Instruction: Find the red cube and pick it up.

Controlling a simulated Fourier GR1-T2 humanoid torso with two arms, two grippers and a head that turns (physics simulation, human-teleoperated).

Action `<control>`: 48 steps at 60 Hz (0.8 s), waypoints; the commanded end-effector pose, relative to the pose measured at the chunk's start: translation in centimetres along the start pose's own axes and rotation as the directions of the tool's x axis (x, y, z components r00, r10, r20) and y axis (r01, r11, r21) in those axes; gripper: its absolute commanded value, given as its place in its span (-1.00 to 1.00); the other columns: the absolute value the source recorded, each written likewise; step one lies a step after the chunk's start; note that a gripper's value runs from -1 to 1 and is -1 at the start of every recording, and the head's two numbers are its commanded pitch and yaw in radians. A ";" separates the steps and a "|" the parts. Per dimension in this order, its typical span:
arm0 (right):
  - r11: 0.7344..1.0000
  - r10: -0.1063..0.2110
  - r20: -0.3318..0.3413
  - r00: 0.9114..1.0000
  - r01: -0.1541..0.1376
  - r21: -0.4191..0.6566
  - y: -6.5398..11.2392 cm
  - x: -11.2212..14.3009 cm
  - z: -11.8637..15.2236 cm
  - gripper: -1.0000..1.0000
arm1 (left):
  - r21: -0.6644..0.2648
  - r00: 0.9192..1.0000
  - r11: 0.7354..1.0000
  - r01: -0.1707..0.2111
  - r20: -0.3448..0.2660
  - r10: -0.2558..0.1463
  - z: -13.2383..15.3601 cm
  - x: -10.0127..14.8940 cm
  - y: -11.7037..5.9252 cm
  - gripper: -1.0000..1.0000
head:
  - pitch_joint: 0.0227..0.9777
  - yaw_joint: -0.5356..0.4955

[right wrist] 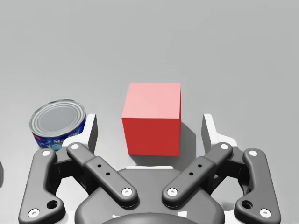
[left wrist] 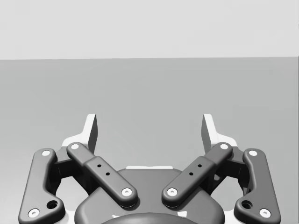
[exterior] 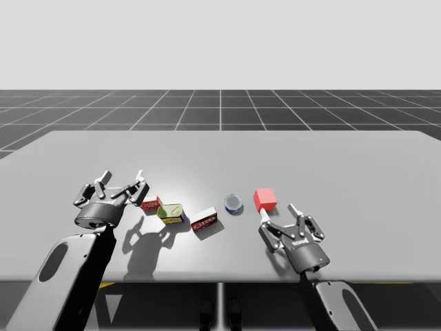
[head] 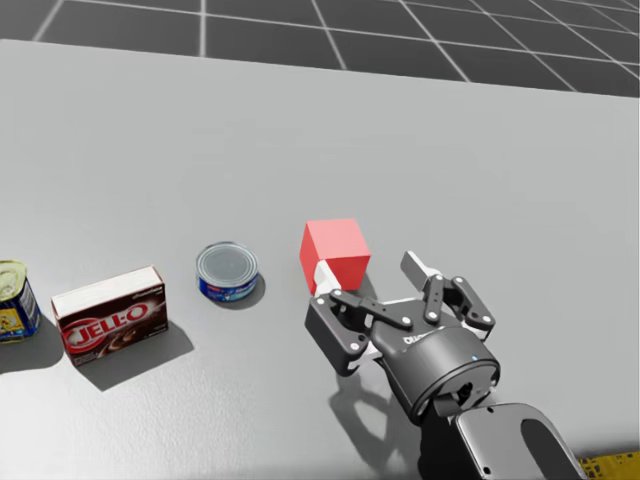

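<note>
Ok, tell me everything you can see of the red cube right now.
The red cube is a plain matte block with sharp edges, top face paler than its front. It rests flat on the grey table, unlifted. It sits in line with the gap of my right gripper, whose jaws stand open with space on each side, not touching it. A short blue-labelled round tin stands apart beside it.

red cube (right wrist: 152, 119), blue-sided can (right wrist: 58, 123), grey table (exterior: 344, 158)
</note>
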 end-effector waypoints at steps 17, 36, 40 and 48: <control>0.997 0.031 -0.073 0.997 -0.036 -0.074 1.0 -1.9 -3.9 -1.00 | 0.000 1.000 1.000 -0.003 0.004 0.003 0.1 0.1 0.0 -1.00 | 0.60 -0.42; 0.990 0.074 -0.092 0.993 -0.084 -0.116 1.0 -1.9 -6.8 -1.00 | 0.000 1.000 1.000 0.002 0.007 -0.002 0.1 0.2 0.0 -1.00 | 0.57 -0.41; 0.991 0.067 -0.105 0.992 -0.079 -0.112 1.1 -2.0 -7.1 -1.00 | 0.001 1.000 1.000 0.004 0.007 -0.004 0.1 0.2 0.0 -1.00 | 0.56 -0.41; 0.992 0.080 -0.138 0.987 -0.092 -0.084 1.3 -2.5 -7.6 -1.00 | 0.003 1.000 1.000 0.007 0.010 -0.007 0.1 0.2 0.0 -1.00 | 0.56 -0.40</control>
